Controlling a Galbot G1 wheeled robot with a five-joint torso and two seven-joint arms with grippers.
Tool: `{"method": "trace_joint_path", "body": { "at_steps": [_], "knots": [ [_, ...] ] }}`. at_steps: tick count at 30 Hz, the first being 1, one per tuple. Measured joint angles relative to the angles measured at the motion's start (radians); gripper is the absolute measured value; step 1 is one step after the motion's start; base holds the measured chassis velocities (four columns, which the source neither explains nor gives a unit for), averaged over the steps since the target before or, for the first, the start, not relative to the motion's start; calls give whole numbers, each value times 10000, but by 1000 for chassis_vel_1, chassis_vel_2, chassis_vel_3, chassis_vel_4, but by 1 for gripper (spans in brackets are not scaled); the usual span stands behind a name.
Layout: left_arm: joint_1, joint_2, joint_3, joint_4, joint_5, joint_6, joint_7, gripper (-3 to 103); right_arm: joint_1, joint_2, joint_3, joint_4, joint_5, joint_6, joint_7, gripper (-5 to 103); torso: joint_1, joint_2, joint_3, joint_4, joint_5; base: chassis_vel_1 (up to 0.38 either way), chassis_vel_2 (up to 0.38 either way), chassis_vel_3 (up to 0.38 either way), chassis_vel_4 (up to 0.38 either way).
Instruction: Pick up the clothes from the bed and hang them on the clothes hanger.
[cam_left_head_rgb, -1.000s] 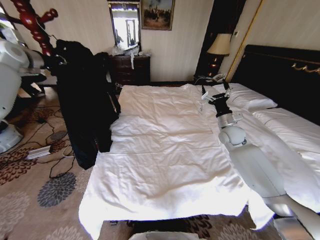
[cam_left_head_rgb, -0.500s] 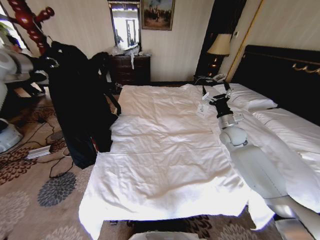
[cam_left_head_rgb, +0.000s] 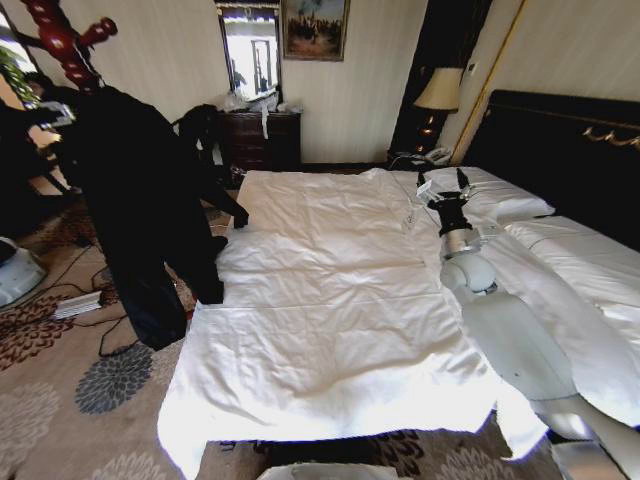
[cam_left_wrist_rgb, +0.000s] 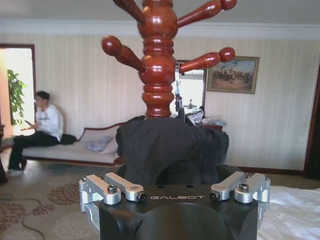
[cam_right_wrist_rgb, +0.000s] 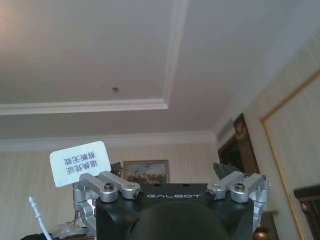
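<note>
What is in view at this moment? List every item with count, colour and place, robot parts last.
coat: one, black, hanging off the bed at the coat stand
coat stand: one, reddish-brown, left of the bed
bed: one, white duvet, centre
headboard: one, black with gold trim, right
lamp: one, beige shade, back wall
painting: one, gold frame, back wall
white tag: one, at the right gripper
left gripper: at the coat, jaws apart
right gripper: raised above the bed, jaws apart

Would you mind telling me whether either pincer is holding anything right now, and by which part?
The left pincer holds nothing. The right pincer is open, holding nothing.
</note>
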Motion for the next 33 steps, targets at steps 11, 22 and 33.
{"method": "trace_joint_path", "body": {
  "at_steps": [11,22,33],
  "knots": [
    [392,482,-215,-604,841,-2946,-637,100,-2288,-365,2086,2112,2622,-1153,1030,100,3,0,2,-11,3,0,0,0,0],
    [3163,-535,-1825,-2519,1963,-3870,-1140,100,-7933,300,6682,5716,87,-1314,677,100,2,0,0,-30,-10,0,0,0,0],
    [11078,-5215,-6613,-3918,5871,-4752,-1462,100,-9920,2950,6494,6126,-3070,-691,286,100,3,-1,1,-9,10,0,0,0,0]
  ]
}}
